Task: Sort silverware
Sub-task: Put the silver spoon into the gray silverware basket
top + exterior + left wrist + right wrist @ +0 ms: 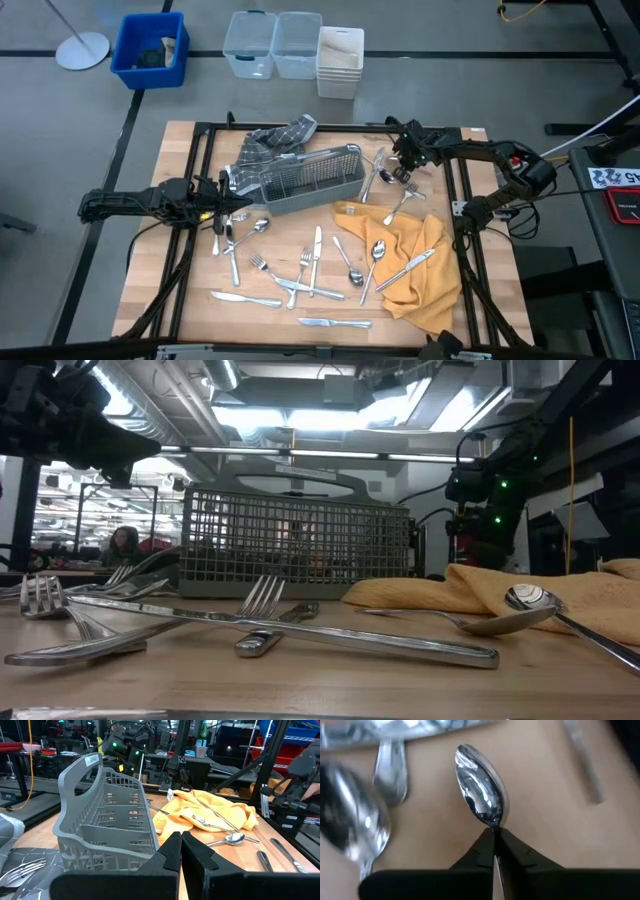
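Silverware lies scattered over the wooden table: forks, knives and spoons near the front (300, 270), some on a yellow cloth (405, 255), and a cluster just right of the grey mesh caddy (310, 180). My right gripper (402, 176) points steeply down into that cluster and is shut on a spoon (480, 790). My left gripper (225, 192) waits shut and level at the table's left, just left of the caddy (100, 815), holding nothing. My right gripper pinches the spoon's neck (495, 826), right below the bowl, between its two fingertips (512, 851). The fingers come from above, slanting down, roughly in line with the spoon. The handle is hidden behind the fingers. I cannot tell whether the spoon is lifted clear.
Other spoons (355, 825) lie close beside the held one. A grey patterned towel (275, 140) lies behind the caddy. Clear and white bins (290, 45) and a blue bin (150, 50) stand on the floor beyond the far edge. A black frame (460, 190) rims the table.
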Robot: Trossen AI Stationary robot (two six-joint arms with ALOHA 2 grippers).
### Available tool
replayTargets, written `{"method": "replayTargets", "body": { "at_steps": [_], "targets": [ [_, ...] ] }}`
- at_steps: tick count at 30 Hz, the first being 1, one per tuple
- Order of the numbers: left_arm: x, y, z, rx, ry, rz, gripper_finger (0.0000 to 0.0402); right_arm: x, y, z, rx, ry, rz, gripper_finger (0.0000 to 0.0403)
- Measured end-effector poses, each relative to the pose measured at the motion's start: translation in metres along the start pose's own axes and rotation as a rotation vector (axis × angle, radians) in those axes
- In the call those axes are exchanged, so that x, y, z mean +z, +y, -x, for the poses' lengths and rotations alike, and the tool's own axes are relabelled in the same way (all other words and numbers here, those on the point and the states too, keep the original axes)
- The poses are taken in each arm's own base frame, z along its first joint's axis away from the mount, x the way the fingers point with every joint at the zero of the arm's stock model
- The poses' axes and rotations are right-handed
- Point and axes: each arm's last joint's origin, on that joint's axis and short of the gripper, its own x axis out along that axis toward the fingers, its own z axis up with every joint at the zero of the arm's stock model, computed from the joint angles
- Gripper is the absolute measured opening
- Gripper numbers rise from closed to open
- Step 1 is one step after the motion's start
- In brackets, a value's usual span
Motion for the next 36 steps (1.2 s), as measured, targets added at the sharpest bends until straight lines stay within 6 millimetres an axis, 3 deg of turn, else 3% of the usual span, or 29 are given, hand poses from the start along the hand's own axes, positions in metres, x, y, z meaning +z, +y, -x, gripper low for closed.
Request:
{"method": "replayTargets", "body": {
  "at_steps": [10,21,30,36],
  "targets": [
    [0.0,0.0,0.0,0.0,0.0,0.005,0.0,0.026,-0.01,0.026,-0.049,0.047,-0.072,0.0005],
    [0.0,0.0,0.0,0.0,-0.001,0.007,0.0,0.069,-0.024,0.08,-0.037,0.007,-0.182,0.0002],
    [0.0,0.0,0.0,0.0,-0.001,0.007,0.0,0.105,-0.029,0.131,0.198,-0.188,-0.286,0.0001],
    [0.002,0.001,0.001,0.034,-0.009,0.132,0.0,0.11,-0.008,0.163,0.287,-0.298,-0.219,0.0001]
  ]
}}
